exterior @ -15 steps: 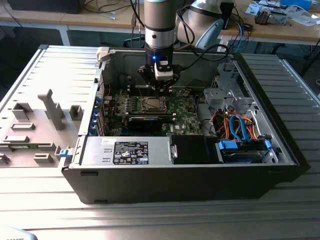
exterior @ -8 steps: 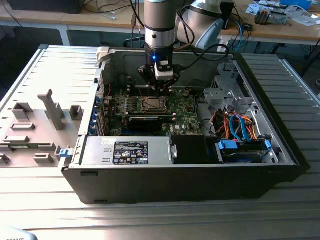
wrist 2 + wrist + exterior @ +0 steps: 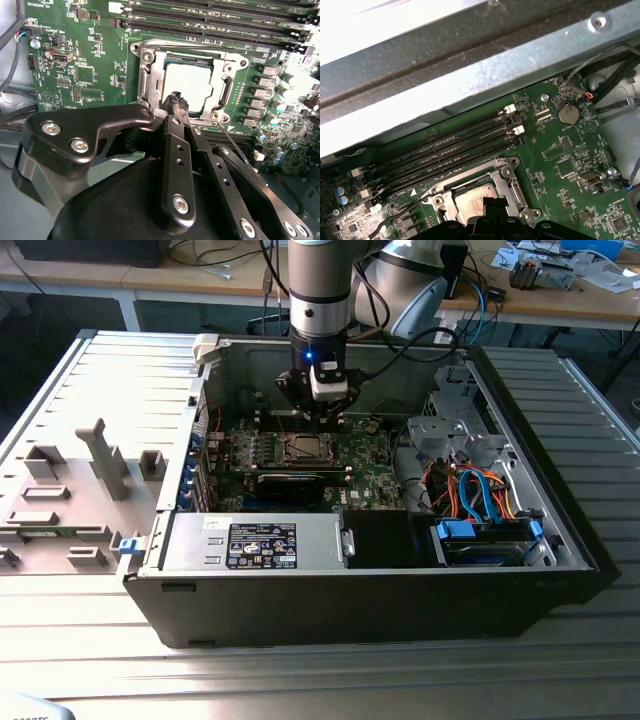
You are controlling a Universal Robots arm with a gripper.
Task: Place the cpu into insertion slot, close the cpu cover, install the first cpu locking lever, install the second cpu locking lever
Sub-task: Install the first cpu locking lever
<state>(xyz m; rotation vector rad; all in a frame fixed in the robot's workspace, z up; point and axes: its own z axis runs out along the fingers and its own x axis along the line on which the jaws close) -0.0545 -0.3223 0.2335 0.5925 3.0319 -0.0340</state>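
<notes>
Exterior view: hung over the open computer case (image 3: 520, 570), hand (image 3: 312, 412) lowered just above the insertion slot (image 3: 303, 449) on the green motherboard (image 3: 370, 475).

Second wrist view: fingertips (image 3: 175, 98) pinched together, apparently empty, at the edge of the cpu cover (image 3: 150, 75); cpu (image 3: 187, 86) already seated inside, cover down.

First wrist view: memory slots (image 3: 445, 150) beside the socket; locking lever (image 3: 395, 210) sprung free, seemingly not latched.

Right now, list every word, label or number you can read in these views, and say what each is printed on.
No text can be quoted with confidence.
Black label on the power supply box, exterior view: white print, too small to read.
Green circuit board, second wrist view: white lettering beside components, too blurred to quote.
Board beside the round battery, first wrist view: white lettering, too small to quote.
</notes>
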